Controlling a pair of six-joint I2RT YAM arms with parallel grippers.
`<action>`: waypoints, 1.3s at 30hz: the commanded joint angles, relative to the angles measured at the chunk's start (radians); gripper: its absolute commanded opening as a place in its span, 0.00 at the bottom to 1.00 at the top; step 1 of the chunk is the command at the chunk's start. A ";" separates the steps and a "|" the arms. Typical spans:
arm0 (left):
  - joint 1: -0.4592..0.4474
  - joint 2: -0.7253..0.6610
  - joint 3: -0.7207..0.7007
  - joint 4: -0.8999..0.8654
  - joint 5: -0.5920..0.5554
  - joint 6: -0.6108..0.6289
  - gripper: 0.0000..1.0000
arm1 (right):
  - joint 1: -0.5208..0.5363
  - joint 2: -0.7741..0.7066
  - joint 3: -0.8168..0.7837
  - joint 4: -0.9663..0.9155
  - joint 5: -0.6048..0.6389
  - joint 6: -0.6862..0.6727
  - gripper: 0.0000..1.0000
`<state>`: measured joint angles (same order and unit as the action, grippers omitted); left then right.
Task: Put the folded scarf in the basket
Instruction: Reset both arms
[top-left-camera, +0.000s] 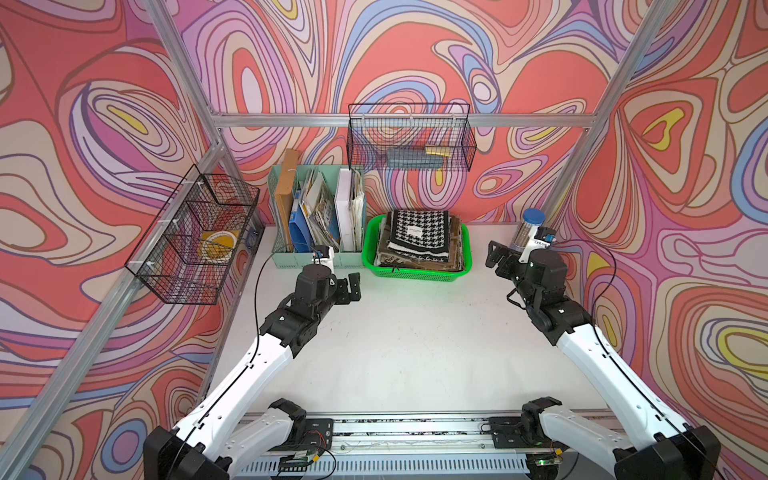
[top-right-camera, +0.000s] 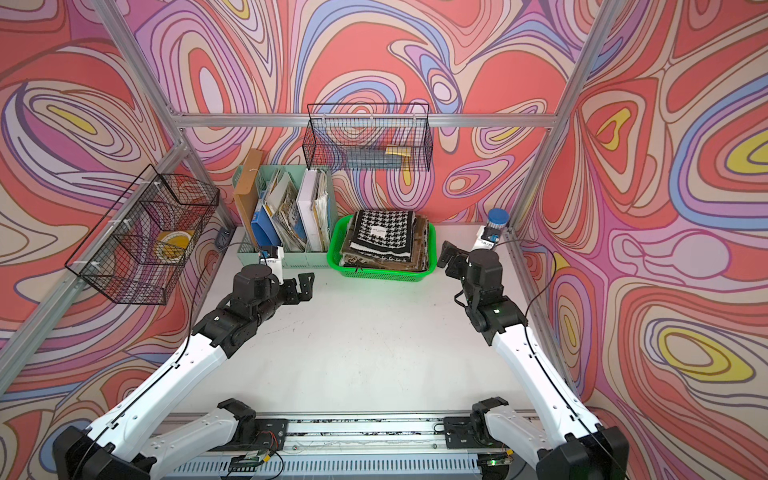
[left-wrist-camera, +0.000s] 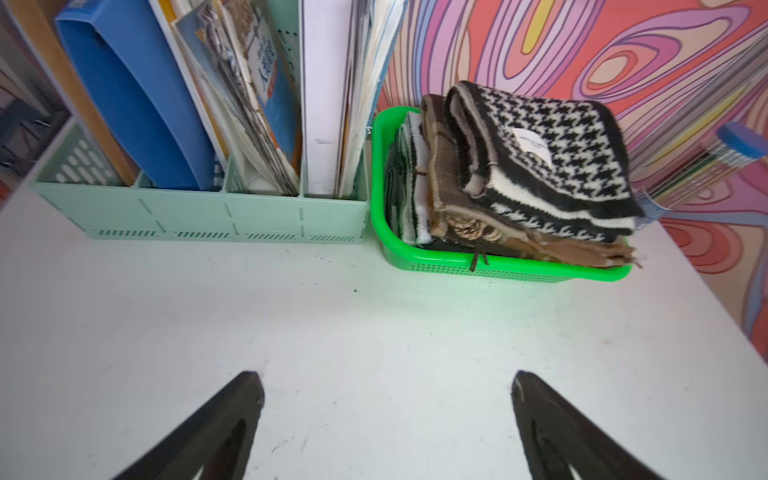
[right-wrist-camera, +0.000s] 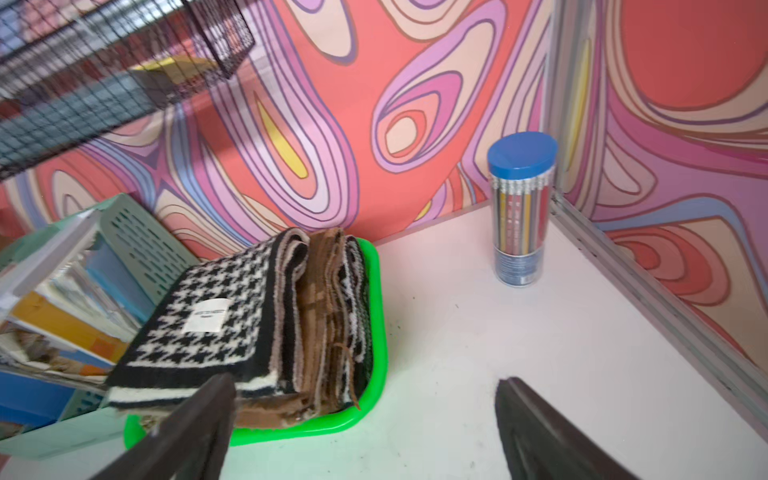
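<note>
Stacked scarves hide the floor of the basket (top-left-camera: 417, 272) in all 4 views. The brown scarves (left-wrist-camera: 442, 178) under the houndstooth scarf (top-left-camera: 419, 245) show only as edges. The print on its white tag (right-wrist-camera: 206, 315) is too small to read. The left gripper's fingers (left-wrist-camera: 216, 428) are cut off by the picture's edge. So are the right gripper's fingers (right-wrist-camera: 195, 428), which are blurred, and 1 covers part of the basket's rim. In both top views the right arm hides the lower part of the pencil tube (top-left-camera: 524, 232).
</note>
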<state>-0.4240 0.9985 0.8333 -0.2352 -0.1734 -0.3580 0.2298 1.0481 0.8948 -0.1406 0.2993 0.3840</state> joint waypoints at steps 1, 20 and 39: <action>-0.001 -0.028 -0.097 0.118 -0.181 0.114 0.99 | -0.003 0.015 -0.056 0.076 0.128 -0.071 0.98; 0.077 0.037 -0.476 0.581 -0.463 0.303 0.99 | -0.003 0.226 -0.391 0.630 0.170 -0.412 0.98; 0.157 0.376 -0.482 1.029 -0.426 0.367 0.99 | -0.003 0.525 -0.476 1.089 0.204 -0.519 0.98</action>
<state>-0.2844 1.3472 0.3531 0.6392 -0.6456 -0.0238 0.2298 1.5414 0.4194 0.8295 0.5152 -0.0940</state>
